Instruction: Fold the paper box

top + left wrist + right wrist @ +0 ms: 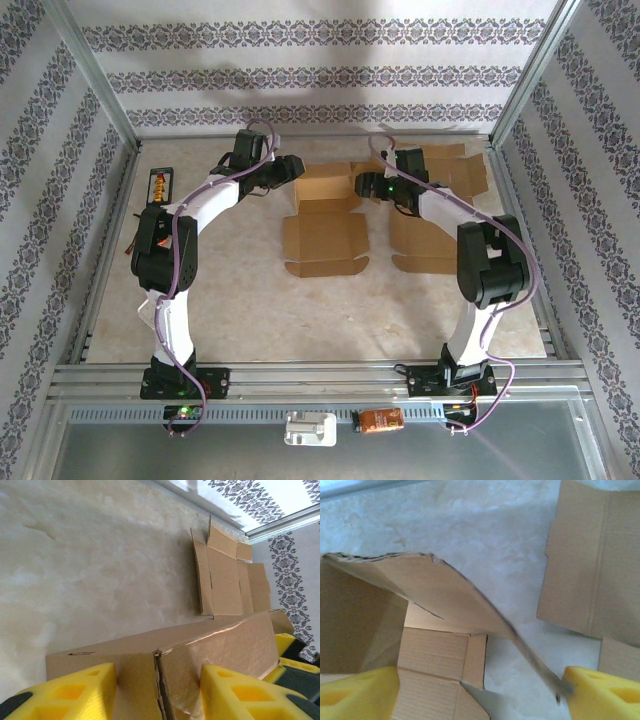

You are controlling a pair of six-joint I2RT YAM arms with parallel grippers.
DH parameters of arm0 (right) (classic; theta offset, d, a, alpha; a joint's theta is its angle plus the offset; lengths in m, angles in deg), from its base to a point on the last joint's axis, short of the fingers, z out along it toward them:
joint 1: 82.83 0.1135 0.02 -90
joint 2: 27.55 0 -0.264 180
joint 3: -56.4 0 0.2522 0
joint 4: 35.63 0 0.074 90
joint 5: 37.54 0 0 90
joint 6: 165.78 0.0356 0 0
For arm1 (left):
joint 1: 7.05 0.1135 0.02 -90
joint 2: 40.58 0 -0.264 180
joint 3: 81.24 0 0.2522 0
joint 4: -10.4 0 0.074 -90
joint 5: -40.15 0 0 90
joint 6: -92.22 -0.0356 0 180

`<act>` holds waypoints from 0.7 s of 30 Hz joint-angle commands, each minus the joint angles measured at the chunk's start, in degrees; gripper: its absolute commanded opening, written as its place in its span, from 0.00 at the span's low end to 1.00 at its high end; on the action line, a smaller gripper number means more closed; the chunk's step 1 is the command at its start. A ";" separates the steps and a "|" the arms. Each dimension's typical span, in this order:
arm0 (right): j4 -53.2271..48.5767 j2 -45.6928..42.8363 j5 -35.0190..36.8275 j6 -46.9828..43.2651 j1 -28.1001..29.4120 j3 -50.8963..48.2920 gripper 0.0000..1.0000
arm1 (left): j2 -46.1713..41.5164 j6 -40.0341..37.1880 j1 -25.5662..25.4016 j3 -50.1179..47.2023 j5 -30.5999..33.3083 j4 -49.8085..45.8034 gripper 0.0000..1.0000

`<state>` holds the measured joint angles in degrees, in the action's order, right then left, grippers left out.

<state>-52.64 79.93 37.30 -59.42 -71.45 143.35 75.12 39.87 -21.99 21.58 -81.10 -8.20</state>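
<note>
Low in the top view, on the grey near rail, a small white plastic block point(310, 430) lies beside an orange-and-black rectangular gadget point(380, 420). Above them is the pale marbled tabletop point(250, 310).

At the middle of the frame is the brown corrugated paper box point(322, 235), half formed. Its front flaps lie flat toward the bottom of the frame and its walls rise at the upper end.

The left gripper point(291, 168) reaches the box's upper left corner. In the left wrist view its yellow foam fingers point(75, 695) stand part way apart on either side of a creased cardboard wall. I cannot tell whether they squeeze it.

The right gripper point(363, 186) is at the box's upper right corner. In the right wrist view its yellow fingers point(362, 692) are spread wide, and a bowed flap runs loose across the gap, its tip just by the right-hand finger.

Right of the box, a second flat brown cardboard blank point(415, 240) lies partly under the right arm.

At upper left sits a small black rectangular device point(158, 185).
</note>
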 commanded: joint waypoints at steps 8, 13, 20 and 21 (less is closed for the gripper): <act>-5.46 2.44 -2.87 5.48 -0.47 3.45 0.45 | 2.93 -0.91 -0.77 2.27 -1.63 -3.61 0.47; -5.78 1.77 -6.51 11.38 -0.55 4.55 0.42 | 3.13 -1.17 -1.20 2.62 -1.89 -3.60 0.47; -8.50 1.51 -7.70 19.49 -0.45 6.89 0.32 | 3.13 -2.82 -1.84 2.68 -1.54 -3.99 0.47; -8.30 1.48 -7.60 19.50 -0.40 6.79 0.28 | 3.04 -3.01 -1.80 2.62 -1.42 -4.03 0.47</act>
<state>-60.05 82.03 31.79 -43.51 -71.47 148.56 76.71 39.17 -22.69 23.55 -82.41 -8.62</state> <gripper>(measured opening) 0.306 0.468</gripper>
